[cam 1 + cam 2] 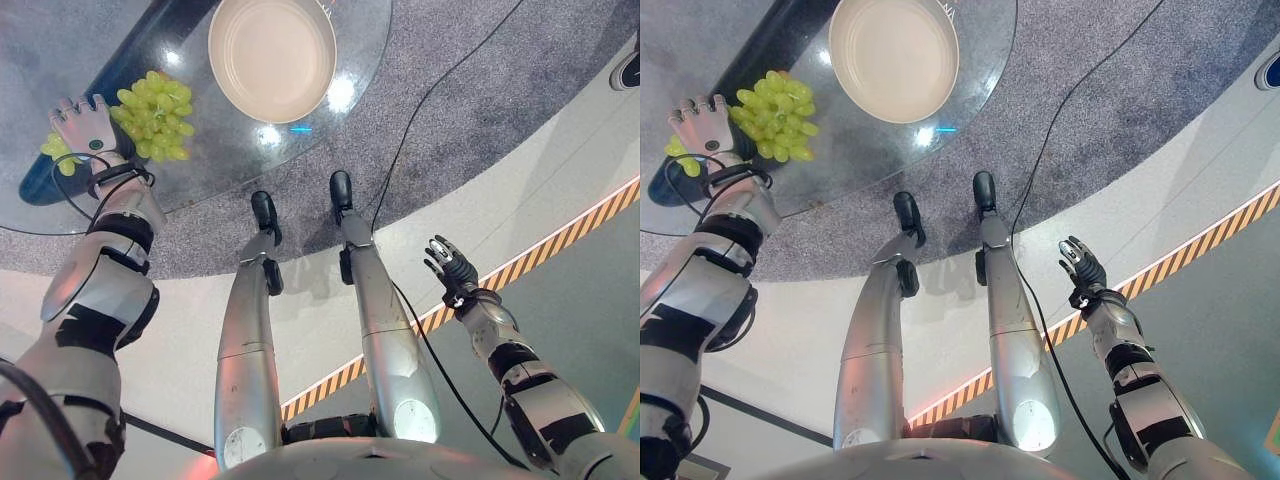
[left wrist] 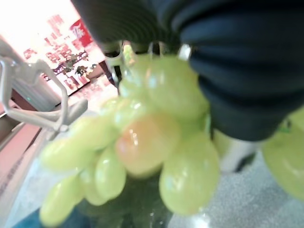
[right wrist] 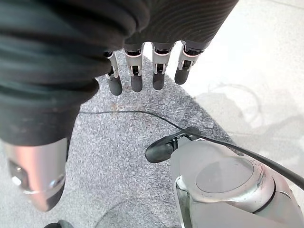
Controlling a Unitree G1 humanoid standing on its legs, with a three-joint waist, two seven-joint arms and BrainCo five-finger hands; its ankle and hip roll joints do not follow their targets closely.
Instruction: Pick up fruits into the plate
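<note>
So nearest to the robot, the right hand [image 1: 452, 268] is held a little above bench height off to its right, seen against the pale floor near a yellow-and-black striped floor line [image 1: 560, 235], well apart from the bench. In its wrist view the fingers [image 3: 136, 78] are straight and relaxed, thumb apart, holding nothing, with grey carpet [image 3: 123, 142] below them.

Further out is the round glass bench [image 1: 360, 60]. On it I count one plate and what looks like two clumps of green grapes, nothing else fruit-wise.

The left hand [image 1: 85, 128] is up on the bench's left side, back of the hand facing the camera. The big grape bunch [image 1: 152, 115] lies just beside it on the plate side, touching or nearly touching the hand's edge. A smaller grape clump [image 1: 57, 152] pokes out on the other side, partly under the hand. In the left wrist view the grapes [image 2: 142, 142] sit right up against the hand, pressed close under the dark cover, but the fingers are hidden behind the fruit, so I can't tell whether they're curled round it or not.

Farthest away, the cream plate [image 1: 272, 55] is empty, sitting past the big bunch and near it, not touching.
</note>
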